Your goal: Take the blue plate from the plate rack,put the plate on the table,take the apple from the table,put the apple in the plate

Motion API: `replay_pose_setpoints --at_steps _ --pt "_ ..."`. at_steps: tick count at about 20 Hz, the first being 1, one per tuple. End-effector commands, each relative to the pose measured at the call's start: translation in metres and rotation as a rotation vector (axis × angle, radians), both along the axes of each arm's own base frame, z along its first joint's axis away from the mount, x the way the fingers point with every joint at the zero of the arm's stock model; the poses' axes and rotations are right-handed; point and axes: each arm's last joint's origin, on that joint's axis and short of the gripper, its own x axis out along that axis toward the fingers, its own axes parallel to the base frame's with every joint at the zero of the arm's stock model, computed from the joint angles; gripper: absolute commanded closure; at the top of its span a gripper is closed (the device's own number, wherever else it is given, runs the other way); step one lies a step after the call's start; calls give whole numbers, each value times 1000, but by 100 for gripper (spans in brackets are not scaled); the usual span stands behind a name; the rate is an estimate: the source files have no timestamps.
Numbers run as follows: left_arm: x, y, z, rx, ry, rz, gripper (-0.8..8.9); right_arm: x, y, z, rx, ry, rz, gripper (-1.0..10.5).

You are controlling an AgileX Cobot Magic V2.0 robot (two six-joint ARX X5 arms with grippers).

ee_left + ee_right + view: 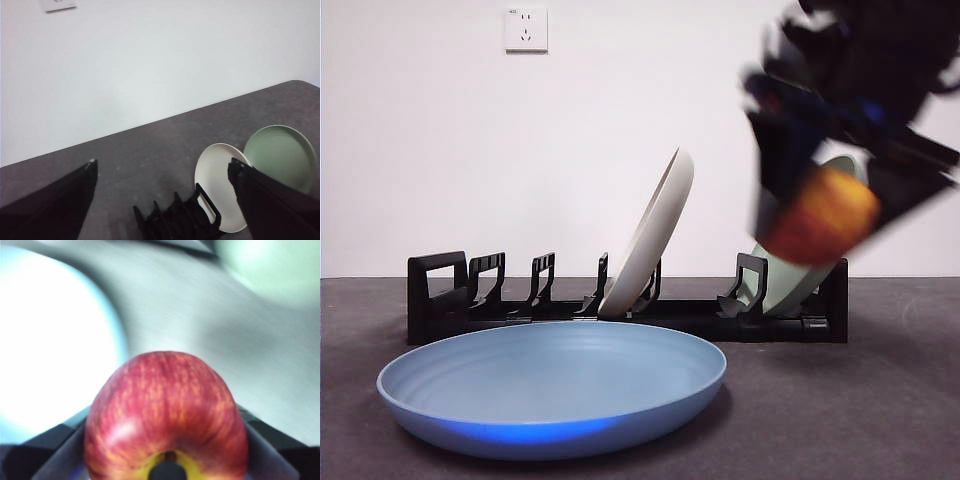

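The blue plate (552, 390) lies flat on the table (840, 420) at the front left, ahead of the plate rack (620, 310). High at the right, well above the table, my right gripper (820, 215) is shut on the red-and-yellow apple (818, 214), blurred by motion. In the right wrist view the apple (165, 415) fills the space between the jaws, with the blue plate (50, 340) washed out beyond it. My left gripper (162, 200) hangs open high over the rack (177, 220) with nothing between its jaws.
A cream-white plate (650, 235) leans upright in the middle of the rack. A sage-green plate (800, 275) stands at its right end, partly behind the apple. A wall socket (526, 29) sits on the white wall behind.
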Motion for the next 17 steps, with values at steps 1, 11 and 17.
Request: replay_pose_setpoints --at_steps 1,11,17 --pt "0 0 0 20 -6 9 375 -1 24 23 61 -55 59 959" --pt "-1 4 -10 122 48 51 375 3 139 -26 -35 23 290 959" --pt "-2 5 -13 142 70 53 375 -2 158 -68 -186 36 317 958"
